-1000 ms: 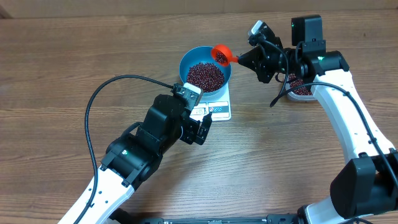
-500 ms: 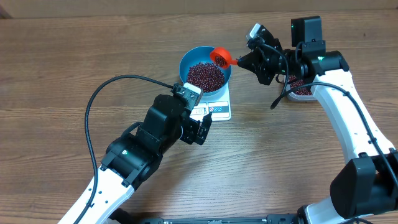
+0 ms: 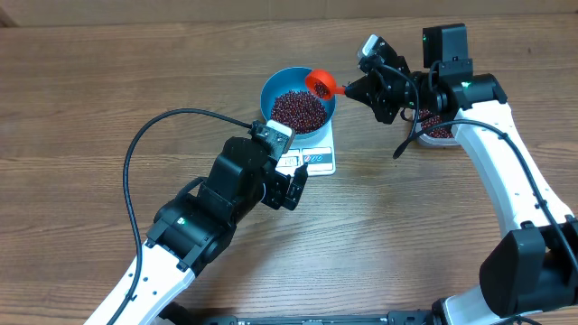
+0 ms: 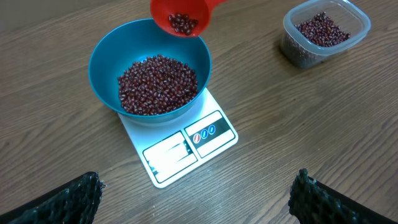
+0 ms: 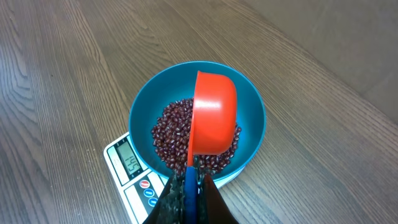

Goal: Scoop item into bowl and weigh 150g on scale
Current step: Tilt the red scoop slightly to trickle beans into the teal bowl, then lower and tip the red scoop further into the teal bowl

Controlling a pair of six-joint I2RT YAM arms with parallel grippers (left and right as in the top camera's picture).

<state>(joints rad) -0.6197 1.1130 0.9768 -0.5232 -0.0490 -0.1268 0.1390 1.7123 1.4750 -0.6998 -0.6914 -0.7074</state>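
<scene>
Red scoop (image 5: pixel 214 112): tilting above the bowl (image 4: pixel 102 56).
Right gripper (image 5: pixel 189 183): pinching the scoop's handle, just outside the rim.
Left gripper (image 4: pixel 196 202): hovering spread wide near the scale (image 4: pixel 186 146).
Beans (image 4: pixel 158 84): lying heaped in the bowl, atop the scale.

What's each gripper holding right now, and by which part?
Right gripper is shut on the red scoop, gripping its handle; the cup hangs over the bowl. Left gripper is open and holds nothing.
</scene>
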